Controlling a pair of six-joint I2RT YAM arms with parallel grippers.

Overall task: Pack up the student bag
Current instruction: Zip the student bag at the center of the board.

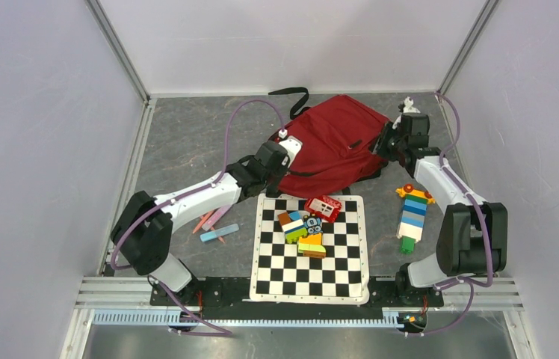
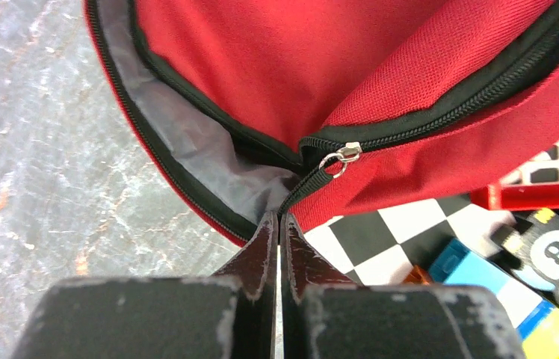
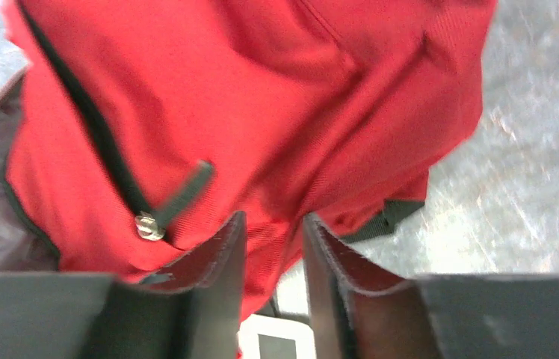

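The student bag lies on the grey table in the upper middle of the top view, its lower edge touching the far edge of a chequered mat. The left end effector is at the bag's lower left corner with its fingers pressed together. In the left wrist view the black zipper pull runs down from the metal slider straight into the fingertips, so they appear to pinch it. To the upper left of the slider the zip is open and shows grey lining. The right end effector is at the bag's right edge. Its fingers stand slightly apart with red fabric showing in the gap, but the wrist view is blurred and I cannot tell whether they clamp it. A heap of toy blocks and a small red toy box sit on the upper part of the mat. A block tower lies on the table to the right of the mat, and a few pens lie to its left, beside the left arm.
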